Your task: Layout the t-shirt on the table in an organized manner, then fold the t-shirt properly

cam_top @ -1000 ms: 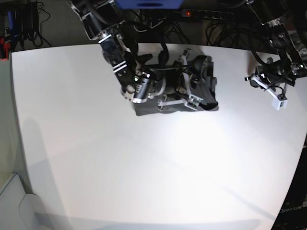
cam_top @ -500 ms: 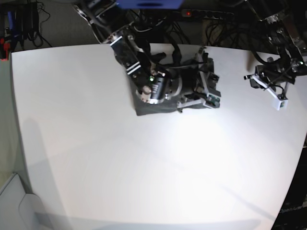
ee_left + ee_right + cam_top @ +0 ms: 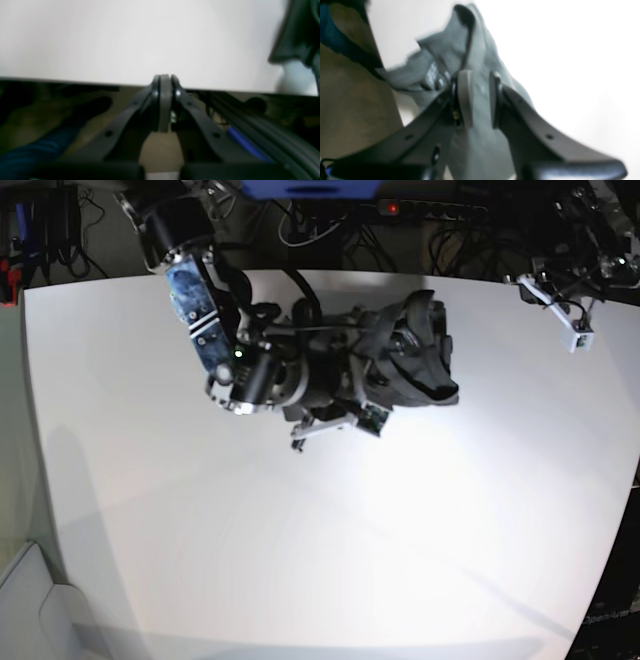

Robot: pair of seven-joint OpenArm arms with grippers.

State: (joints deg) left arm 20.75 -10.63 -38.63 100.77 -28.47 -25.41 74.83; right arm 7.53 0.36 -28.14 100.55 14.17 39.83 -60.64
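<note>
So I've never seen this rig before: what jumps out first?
The right claw, empty and part open above a bunched dark charcoal-grey cloth t-shirt near the far edge of the large white table. The left claw hangs shut and empty by the table's far right edge.

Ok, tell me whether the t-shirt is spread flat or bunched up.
Bunched up. The t-shirt sits in a crumpled heap on the table, and the right gripper hovers over it with nothing between its pads.
</note>
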